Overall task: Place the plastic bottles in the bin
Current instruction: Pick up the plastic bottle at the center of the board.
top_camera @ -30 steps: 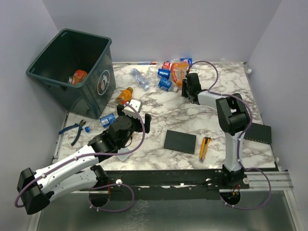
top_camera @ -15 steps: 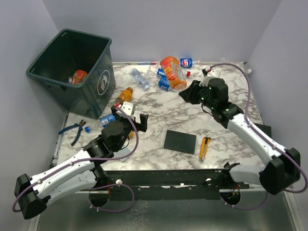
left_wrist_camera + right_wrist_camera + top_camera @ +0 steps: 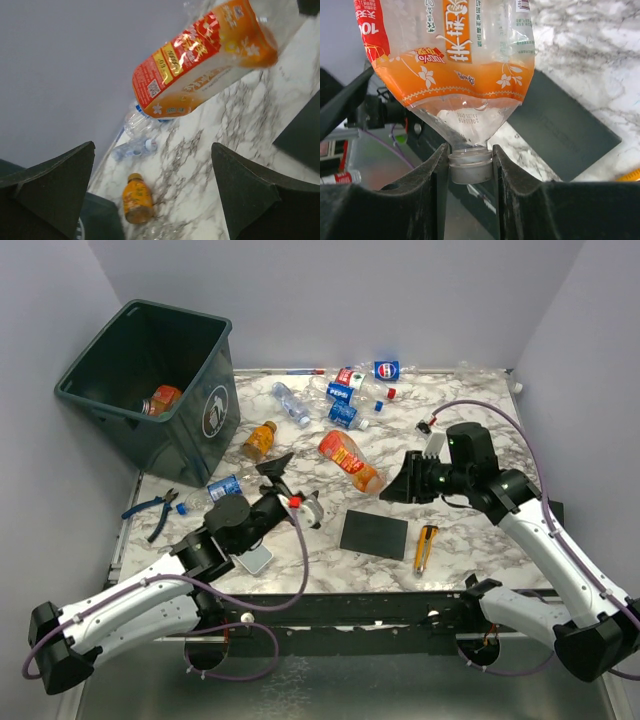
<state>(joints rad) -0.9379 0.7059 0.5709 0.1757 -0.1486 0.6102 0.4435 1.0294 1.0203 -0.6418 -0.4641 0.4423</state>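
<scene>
The right tool point(image 3: 470, 161) is pinched shut on the neck of an orange-tinted jug point(image 3: 455, 60) with a red and orange label, both fingers pressed against the capless grey collar. The jug hangs tilted above the marble counter point(image 3: 480, 420), near its middle, with its base pointing toward the bin point(image 3: 205, 425) and the black square pad point(image 3: 374, 534) just below and beside it. The left tool point(image 3: 293, 488) is spread wide and holds nothing; it faces the jug from the near left, close to it but apart. The dark bin stands at the far left corner, and an orange bottle point(image 3: 162, 400) lies inside it. A small orange bottle point(image 3: 260, 440) lies on the counter just beside the bin, and a small blue-labelled bottle point(image 3: 222, 488) sits nearer the left arm. A clear bottle point(image 3: 292, 403) and a cluster of crushed blue-labelled bottles point(image 3: 355, 390) lie along the far edge. A yellow utility knife point(image 3: 427, 547) rests right of the pad, and blue-handled pliers point(image 3: 155, 510) lie at the left edge.
</scene>
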